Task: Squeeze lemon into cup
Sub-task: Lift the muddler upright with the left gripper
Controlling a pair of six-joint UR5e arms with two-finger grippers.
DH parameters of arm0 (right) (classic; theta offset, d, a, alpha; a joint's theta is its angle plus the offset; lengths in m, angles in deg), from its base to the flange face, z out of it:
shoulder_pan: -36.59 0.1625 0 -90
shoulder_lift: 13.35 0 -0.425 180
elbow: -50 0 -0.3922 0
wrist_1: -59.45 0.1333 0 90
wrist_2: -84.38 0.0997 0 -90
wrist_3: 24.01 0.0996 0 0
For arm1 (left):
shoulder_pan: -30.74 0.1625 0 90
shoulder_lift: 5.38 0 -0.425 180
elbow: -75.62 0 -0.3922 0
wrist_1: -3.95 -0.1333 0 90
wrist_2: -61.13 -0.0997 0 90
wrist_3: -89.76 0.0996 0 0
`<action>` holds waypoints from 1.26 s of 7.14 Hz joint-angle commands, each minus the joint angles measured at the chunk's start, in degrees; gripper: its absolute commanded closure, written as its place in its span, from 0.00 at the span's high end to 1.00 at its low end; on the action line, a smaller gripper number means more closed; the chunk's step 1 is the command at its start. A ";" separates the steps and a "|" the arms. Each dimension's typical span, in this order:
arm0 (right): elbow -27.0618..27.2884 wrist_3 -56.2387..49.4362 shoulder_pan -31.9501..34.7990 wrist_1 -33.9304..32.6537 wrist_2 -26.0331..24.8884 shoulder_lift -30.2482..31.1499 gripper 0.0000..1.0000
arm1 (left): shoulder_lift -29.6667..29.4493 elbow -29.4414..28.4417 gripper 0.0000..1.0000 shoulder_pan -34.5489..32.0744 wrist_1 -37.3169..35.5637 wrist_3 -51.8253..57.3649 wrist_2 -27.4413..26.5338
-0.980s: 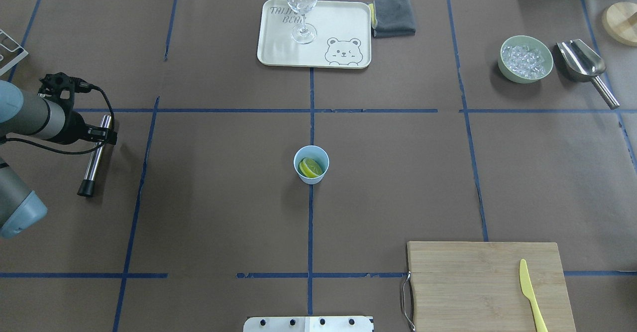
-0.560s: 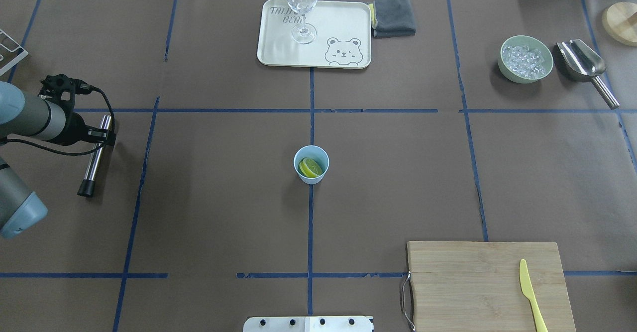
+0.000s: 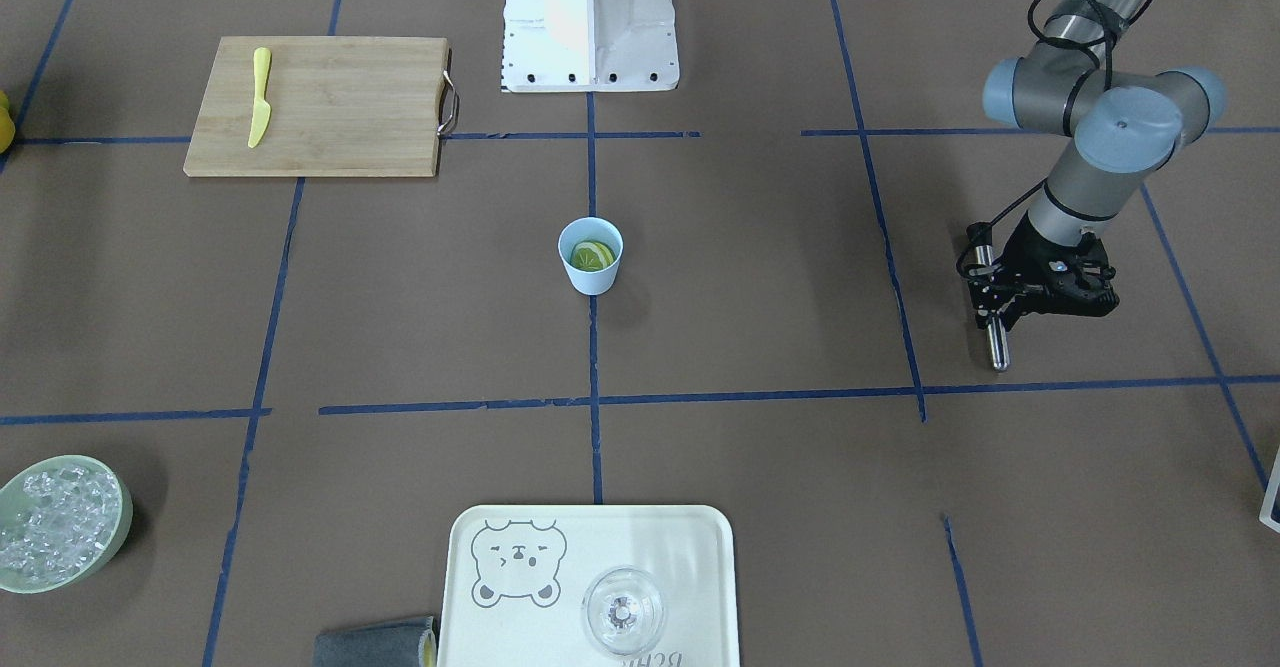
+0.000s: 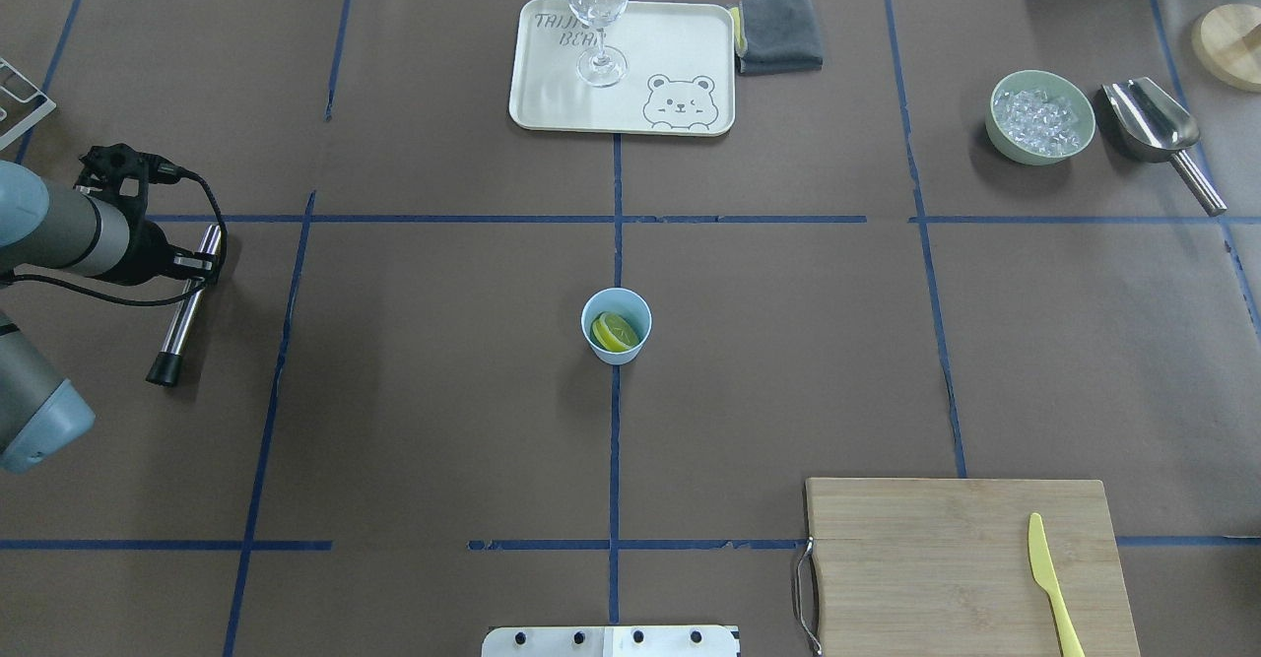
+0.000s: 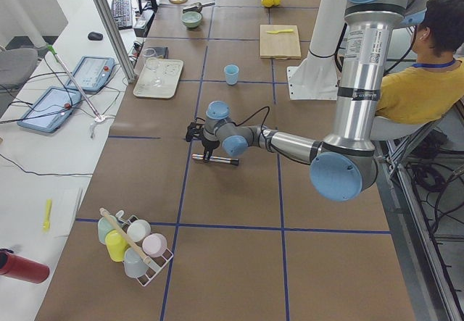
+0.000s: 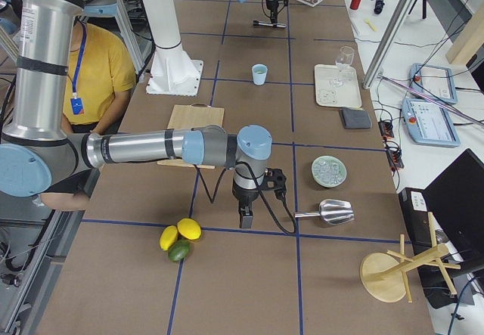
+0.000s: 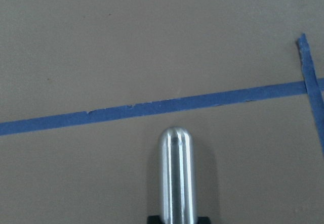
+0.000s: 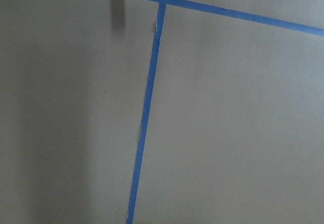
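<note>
The light blue cup (image 4: 617, 340) stands at the table's middle on the blue tape line. The cut lemon (image 4: 616, 332) lies inside it, cut face up; both also show in the front view, cup (image 3: 590, 275) and lemon (image 3: 592, 254). My left gripper (image 4: 197, 265) is far left of the cup, low over the table, shut on a metal rod (image 4: 182, 317) with a black tip. The rod's rounded end shows at the bottom of the left wrist view (image 7: 175, 176). My right gripper (image 6: 246, 218) shows only in the exterior right view; I cannot tell whether it is open or shut.
A cream tray (image 4: 680, 46) with a clear glass (image 4: 598, 17) and a grey cloth (image 4: 780, 32) are at the back. A green bowl of ice (image 4: 1041, 115) and a metal scoop (image 4: 1158, 130) are back right. A cutting board (image 4: 936, 558) with a yellow knife (image 4: 1050, 578) is front right.
My left gripper has closed on the metal rod. The cup and lemon have not moved.
</note>
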 commanded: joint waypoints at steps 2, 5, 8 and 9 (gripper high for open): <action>0.13 0.00 0.00 0.00 0.00 0.01 1.00 | -1.59 6.39 0.00 -0.04 -0.07 3.30 -0.05; 0.22 0.00 0.70 0.00 0.09 0.54 1.00 | -11.94 9.58 0.00 -0.04 9.55 5.97 -0.05; 0.22 0.00 1.58 0.00 0.09 0.80 1.00 | -16.79 10.72 0.00 1.79 22.01 5.27 -6.85; 0.22 0.09 1.84 0.00 0.00 0.89 1.00 | -16.89 9.24 0.00 6.15 32.52 5.35 -12.65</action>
